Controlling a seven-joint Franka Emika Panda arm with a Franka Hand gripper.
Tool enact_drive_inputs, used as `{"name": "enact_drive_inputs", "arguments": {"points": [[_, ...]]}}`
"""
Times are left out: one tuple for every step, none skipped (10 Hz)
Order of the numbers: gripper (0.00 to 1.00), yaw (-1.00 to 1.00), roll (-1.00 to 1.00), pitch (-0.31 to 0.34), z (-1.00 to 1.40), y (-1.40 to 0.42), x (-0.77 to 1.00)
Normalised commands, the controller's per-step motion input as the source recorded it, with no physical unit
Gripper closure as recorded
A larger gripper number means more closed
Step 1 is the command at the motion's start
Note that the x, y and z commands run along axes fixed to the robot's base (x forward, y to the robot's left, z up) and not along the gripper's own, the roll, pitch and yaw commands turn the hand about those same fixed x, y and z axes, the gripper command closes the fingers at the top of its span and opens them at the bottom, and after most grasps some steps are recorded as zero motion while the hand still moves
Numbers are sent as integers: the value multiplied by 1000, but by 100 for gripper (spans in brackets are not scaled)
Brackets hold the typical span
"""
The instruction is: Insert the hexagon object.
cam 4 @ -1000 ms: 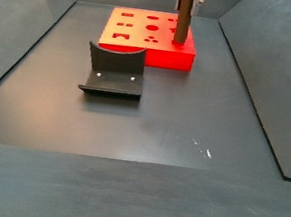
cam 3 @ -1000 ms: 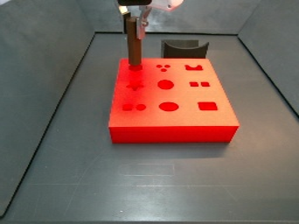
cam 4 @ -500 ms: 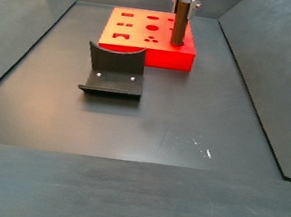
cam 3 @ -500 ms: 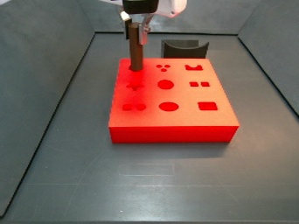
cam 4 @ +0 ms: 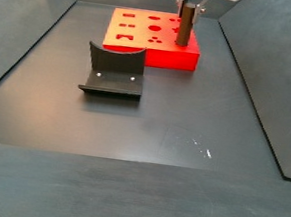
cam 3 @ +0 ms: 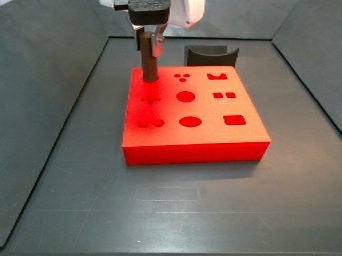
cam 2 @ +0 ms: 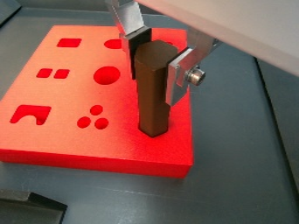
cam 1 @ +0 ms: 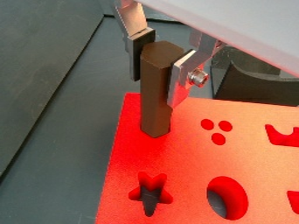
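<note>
So the gripper (cam 1: 163,54) is sitting over a far corner of the red block (cam 3: 201,140) and it's pinching the top of the hexagon object (cam 1: 155,92), silver finger plates pressing on either side of it in both wrist views (cam 2: 153,52). The peg is standing upright, and its lower end is meeting the block's top face at that corner; looks like it's going into a hole there, but how deep it's sitting I honestly can't tell. In a side view the peg (cam 3: 148,60) is running straight down from the gripper (cam 3: 148,32) to the block. Around it on the block you're seeing a star cutout (cam 1: 149,191), an oval hole (cam 1: 228,196) and a cluster of three small round holes (cam 1: 214,128). Out past the block, the fixture (cam 4: 114,70) is standing on the dark floor (cam 4: 172,134), close to the block (cam 4: 147,37) in that side view.
</note>
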Motion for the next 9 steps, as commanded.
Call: {"name": "enact_drive_inputs", "arguments": {"points": [[100, 0, 16, 77, -931, 0, 443], [100, -17, 59, 4, -1000, 0, 214], [100, -91, 86, 0, -1000, 17, 334], [100, -154, 127, 43, -1000, 97, 337], [100, -174, 274, 111, -654, 40, 223], [100, -123, 390, 169, -349, 0, 140], [100, -17, 449, 171, -220, 0, 6], [100, -29, 250, 66, -374, 0, -40], [100, 0, 0, 0, 0, 0, 0]]}}
